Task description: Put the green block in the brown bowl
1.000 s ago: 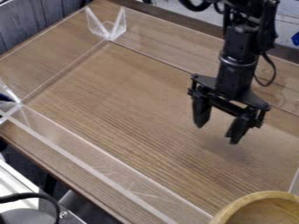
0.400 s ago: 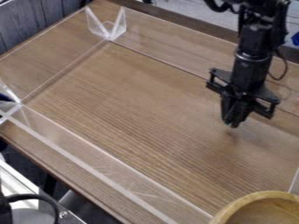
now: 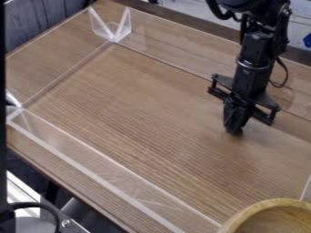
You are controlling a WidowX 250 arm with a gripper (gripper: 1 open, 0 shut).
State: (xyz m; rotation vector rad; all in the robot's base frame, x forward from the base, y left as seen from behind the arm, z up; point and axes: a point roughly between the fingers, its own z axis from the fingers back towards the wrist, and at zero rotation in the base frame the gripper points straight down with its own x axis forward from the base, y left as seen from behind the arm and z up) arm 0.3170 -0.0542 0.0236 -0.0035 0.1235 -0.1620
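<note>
The hand (image 3: 235,127) points down at the table (image 3: 122,109), fingers fully closed.

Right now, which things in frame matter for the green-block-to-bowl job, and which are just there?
Job:
- brown bowl, bottom right edge
- hand, shut, pointing down at the table
- green block: not visible

Just there:
- wooden table
- clear wall around it

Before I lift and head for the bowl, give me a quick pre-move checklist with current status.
1. Jaws shut: ok, gripper is closed, pointing down at the table.
2. Green block in jaws: cannot tell, no green shows between or beside them.
3. Brown bowl located: ok, at the bottom right corner, partly cut off.
4. Path from gripper to bowl: ok, bare wood between them.
5. Bowl empty: cannot tell, its inside is mostly out of frame.
</note>
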